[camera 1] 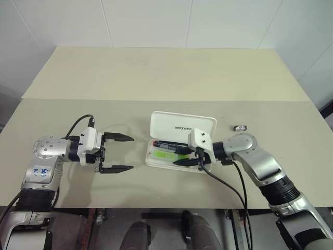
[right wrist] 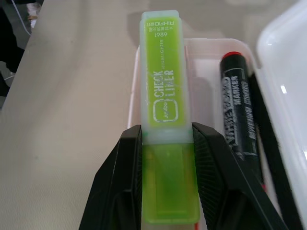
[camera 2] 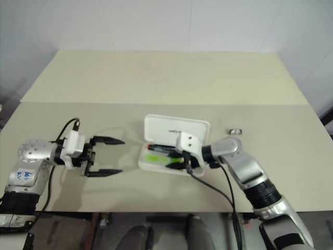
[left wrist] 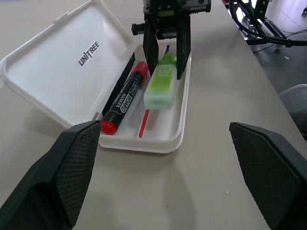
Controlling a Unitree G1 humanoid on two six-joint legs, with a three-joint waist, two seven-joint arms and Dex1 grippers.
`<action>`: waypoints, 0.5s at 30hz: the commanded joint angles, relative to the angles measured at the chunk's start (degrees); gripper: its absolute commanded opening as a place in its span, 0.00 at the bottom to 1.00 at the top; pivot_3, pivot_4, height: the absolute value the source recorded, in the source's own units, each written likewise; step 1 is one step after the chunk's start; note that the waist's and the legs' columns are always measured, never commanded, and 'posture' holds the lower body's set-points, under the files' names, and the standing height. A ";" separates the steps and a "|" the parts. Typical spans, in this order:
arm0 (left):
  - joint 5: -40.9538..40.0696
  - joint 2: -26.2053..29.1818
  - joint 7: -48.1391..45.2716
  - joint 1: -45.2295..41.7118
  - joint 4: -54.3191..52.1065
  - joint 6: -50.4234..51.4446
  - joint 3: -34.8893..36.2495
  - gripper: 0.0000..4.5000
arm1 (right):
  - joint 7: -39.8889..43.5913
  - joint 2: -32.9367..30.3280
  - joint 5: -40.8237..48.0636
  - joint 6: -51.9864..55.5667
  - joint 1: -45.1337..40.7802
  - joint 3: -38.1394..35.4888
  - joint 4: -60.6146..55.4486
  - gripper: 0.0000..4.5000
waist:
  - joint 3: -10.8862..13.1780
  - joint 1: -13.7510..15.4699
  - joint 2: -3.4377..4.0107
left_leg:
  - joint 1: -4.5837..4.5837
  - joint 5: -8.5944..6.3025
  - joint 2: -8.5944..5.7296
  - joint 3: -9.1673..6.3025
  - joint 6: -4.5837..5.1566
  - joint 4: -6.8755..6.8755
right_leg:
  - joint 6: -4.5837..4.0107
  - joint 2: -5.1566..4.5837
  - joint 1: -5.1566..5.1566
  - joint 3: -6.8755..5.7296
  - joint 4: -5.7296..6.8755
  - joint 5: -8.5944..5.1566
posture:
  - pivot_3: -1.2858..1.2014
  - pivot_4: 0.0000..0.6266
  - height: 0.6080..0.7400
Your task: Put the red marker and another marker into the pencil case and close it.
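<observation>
table (camera 1: pixel 156 78): beige, two joined tops | small metallic object (camera 1: pixel 240 127): near right

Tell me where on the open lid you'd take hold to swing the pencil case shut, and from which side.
Take the lid at its free long edge, farthest from the tray, reaching from the far side. It stands open, leaning back from the hinge along the tray's far edge, and that rim is bare. The left tool is open and free; the right tool is shut on the green marker.

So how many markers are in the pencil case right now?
2. The red marker lies in the pencil case tray beside the open lid. The green marker is over the tray beside it, gripped in the right claw.
</observation>
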 commanded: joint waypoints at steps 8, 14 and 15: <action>-0.40 0.53 1.06 -0.04 -1.28 -0.53 1.48 1.00 | 0.53 0.35 -1.38 2.21 -2.89 1.96 0.75 0.24 | 0.00 -0.08 0.00 | 0.01 0.00 0.00 0.00 0.00 0.01 | -0.03 0.00 -0.02 0.00 0.04 -0.01 | 0.52 0.24 1.00; -0.17 0.35 1.25 -0.15 -1.03 -0.99 1.33 1.00 | 0.12 0.47 -3.19 1.54 -3.45 2.88 2.31 0.47 | 0.00 -0.06 0.00 | 0.03 0.00 0.00 0.01 0.00 0.02 | -0.04 0.00 -0.01 0.00 0.03 -0.02 | 0.52 0.24 1.00; -0.10 0.31 1.25 -0.27 -0.85 -1.12 1.30 1.00 | 0.18 0.54 -3.27 1.42 -3.57 2.91 2.51 0.55 | 0.00 -0.06 0.00 | 0.05 0.00 0.00 0.01 0.00 0.03 | -0.06 0.00 -0.01 0.00 0.03 -0.03 | 0.52 0.24 1.00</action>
